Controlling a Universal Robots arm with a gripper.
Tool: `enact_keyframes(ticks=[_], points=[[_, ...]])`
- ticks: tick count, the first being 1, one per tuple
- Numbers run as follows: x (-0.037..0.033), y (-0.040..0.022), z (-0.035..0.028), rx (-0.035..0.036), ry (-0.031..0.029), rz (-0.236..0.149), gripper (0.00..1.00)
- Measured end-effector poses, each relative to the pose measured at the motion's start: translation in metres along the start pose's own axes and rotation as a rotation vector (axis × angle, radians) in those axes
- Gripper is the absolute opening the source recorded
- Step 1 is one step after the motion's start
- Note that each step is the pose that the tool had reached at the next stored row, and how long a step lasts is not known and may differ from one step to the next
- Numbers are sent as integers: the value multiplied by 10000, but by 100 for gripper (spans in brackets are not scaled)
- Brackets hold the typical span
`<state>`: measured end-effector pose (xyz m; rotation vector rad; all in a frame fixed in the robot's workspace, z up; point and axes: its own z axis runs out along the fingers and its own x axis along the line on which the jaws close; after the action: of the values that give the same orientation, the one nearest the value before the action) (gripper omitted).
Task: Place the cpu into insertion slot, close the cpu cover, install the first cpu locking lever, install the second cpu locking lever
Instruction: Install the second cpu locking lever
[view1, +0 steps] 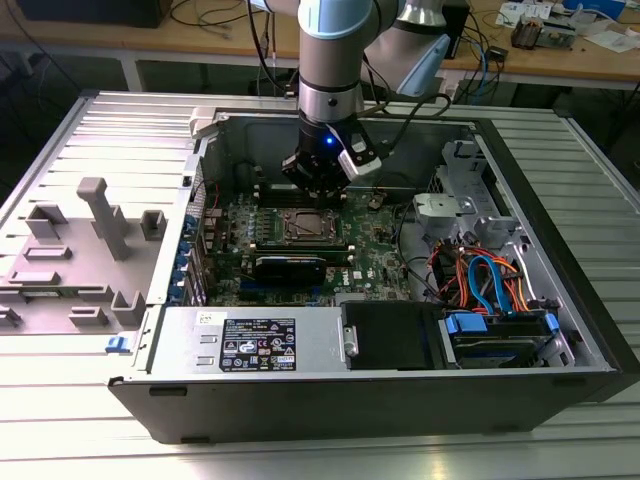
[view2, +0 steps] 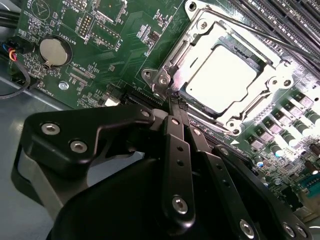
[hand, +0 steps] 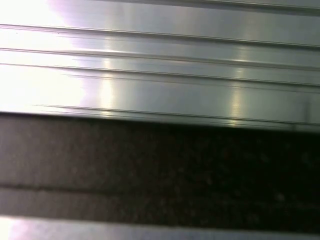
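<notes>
The cpu (view2: 225, 75), its metal top glaring bright, lies in the insertion slot (view1: 303, 228) on the green board inside the open computer case. The silver cpu cover (view2: 272, 85) lies flat around the chip. A thin lever rod (view2: 260, 32) runs along one side of the socket. My gripper (view2: 175, 102) is shut, its black fingers (view2: 176, 145) pressed together with nothing visible between them. Their tips sit right at a corner of the socket frame (view2: 162, 80). In the exterior view the gripper (view1: 322, 195) hangs just behind and above the socket.
Long black memory slots (view2: 290, 20) and a coin battery (view2: 55, 51) flank the socket. A power supply (view1: 270, 345) and a drive bay with orange and blue cables (view1: 490, 280) fill the case front. A grey fixture (view1: 100, 230) stands on the exterior view's left. Ribbed metal (hand: 160, 75) shows in the first wrist view.
</notes>
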<state>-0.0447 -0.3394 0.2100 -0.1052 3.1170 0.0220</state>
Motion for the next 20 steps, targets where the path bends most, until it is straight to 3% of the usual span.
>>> enact_keyframes(ticks=[7,20], points=[[0,-1,0,2,1,0,11],[8,-123,-2,2,1,0,11]])
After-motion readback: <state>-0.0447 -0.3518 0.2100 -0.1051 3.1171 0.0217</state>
